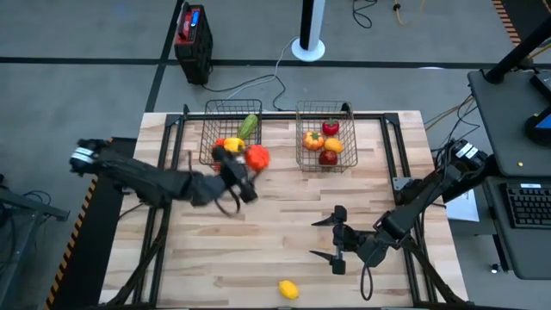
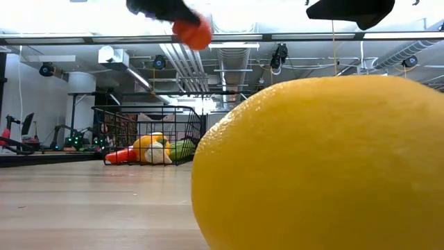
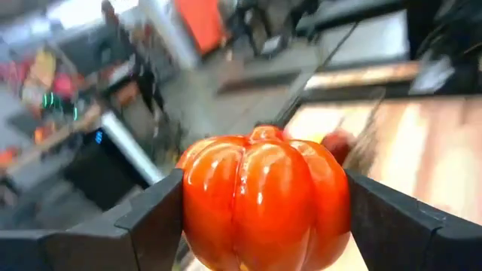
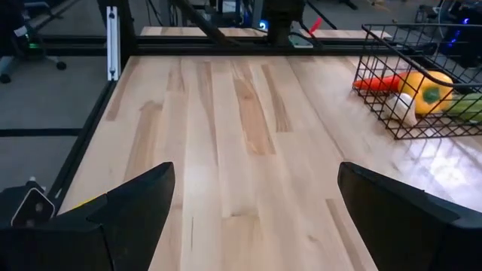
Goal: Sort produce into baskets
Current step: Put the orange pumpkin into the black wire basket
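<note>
The big wooden desk (image 1: 258, 250) holds 2 wire baskets near its far edge. The left basket (image 1: 217, 129) has a green cucumber (image 1: 248, 126), a yellow pepper (image 1: 232, 144) and something red inside. The right basket (image 1: 303, 129) holds a yellow pepper with a green stem (image 1: 312, 139), a red pepper (image 1: 331, 127), an orange (image 1: 334, 145) and a dark red apple (image 1: 327, 158).

The left arm reaches across the desk toward the left basket. Its left gripper (image 1: 244, 164) is up in the air just beside the near right corner of that basket. Its fingers (image 3: 154, 218) hold a round orange-red bell pepper (image 3: 263, 203), 1 finger on each side.

The right gripper (image 1: 331, 239) hangs over the bare desk, well apart from both baskets. Its fingers (image 4: 135, 203) are spread wide and hold nothing.

A small yellow lemon (image 1: 288, 289) lies alone on the desk by the near edge. In the low view it fills the lower right part of the picture.
</note>
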